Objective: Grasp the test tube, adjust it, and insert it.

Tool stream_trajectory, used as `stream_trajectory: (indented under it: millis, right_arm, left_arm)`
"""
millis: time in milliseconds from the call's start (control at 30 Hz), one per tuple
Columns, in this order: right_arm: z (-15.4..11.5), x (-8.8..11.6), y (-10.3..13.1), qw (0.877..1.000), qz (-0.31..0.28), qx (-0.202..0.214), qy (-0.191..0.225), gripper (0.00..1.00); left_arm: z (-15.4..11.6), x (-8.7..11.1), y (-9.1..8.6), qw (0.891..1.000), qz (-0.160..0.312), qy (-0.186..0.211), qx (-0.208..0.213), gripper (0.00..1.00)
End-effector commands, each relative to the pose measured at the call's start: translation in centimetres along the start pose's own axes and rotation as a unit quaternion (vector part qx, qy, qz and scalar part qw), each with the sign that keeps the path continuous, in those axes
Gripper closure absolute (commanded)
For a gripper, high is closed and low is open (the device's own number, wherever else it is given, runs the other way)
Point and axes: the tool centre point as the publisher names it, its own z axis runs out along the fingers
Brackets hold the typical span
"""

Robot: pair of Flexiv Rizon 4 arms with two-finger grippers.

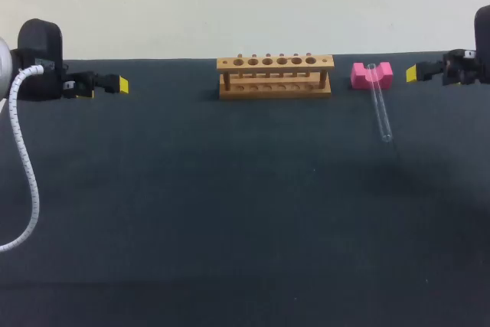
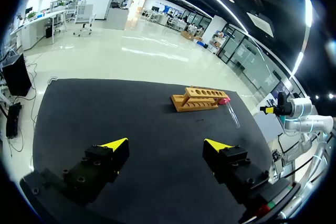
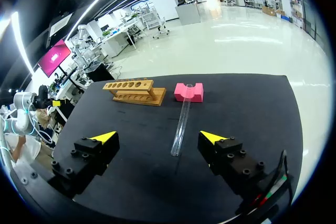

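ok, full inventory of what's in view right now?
test tube rack: 1, wood, far middle of the table, no tube in it
foam block: 1, pink, just right of the rack
test tube: 1, clear, far end propped in the block's notch, the rest sloping down onto the table
table: 1, black top
cable: 1, white, hanging from the left arm
left tool: 1, black with yellow tips, far left of the table, open, holding nothing
right tool: 1, black with yellow tips, far right of the table, open, clear of the tube
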Motion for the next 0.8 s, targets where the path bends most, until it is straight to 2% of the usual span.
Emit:
stream_trajectory:
  millis: [33,167,267,333,400,500,633,767,800]
  right_arm:
    - [0.0,-0.1,0.0,1.000,0.000,0.000,0.001,0.00]
    - [0.0,-0.1,0.0,1.000,0.000,0.000,0.001,0.00]
    - [0.0,-0.1,0.0,1.000,0.000,0.000,0.001,0.00]
    - [0.0,-0.1,0.0,1.000,0.000,0.000,0.001,0.00]
    - [0.0,-0.1,0.0,1.000,0.000,0.000,0.001,0.00]
    - [0.0,-0.1,0.0,1.000,0.000,0.000,0.001,0.00]
    - [0.0,-0.1,0.0,1.000,0.000,0.000,0.001,0.00]
    - [0.0,-0.1,0.0,1.000,0.000,0.000,0.001,0.00]
    - [0.0,-0.1,0.0,1.000,0.000,0.000,0.001,0.00]
  left_arm:
    - [0.0,-0.2,-0.2,1.000,0.006,-0.001,0.004,0.00]
    - [-0.1,-0.2,-0.2,0.998,0.043,-0.012,0.053,0.00]
    - [0.0,-0.3,0.0,0.993,0.085,-0.013,0.075,0.00]
    - [0.0,-0.2,0.3,0.991,0.114,-0.016,0.074,0.00]
    - [0.0,-0.2,0.7,0.986,0.124,-0.016,0.107,0.00]
    - [0.2,-0.1,1.0,0.969,0.188,-0.023,0.156,0.00]
    - [0.7,-0.5,1.5,0.947,0.239,-0.035,0.211,0.00]
    - [1.6,-1.3,1.9,0.927,0.295,-0.054,0.224,0.00]
    - [1.9,-1.4,2.0,0.925,0.304,-0.054,0.221,0.00]
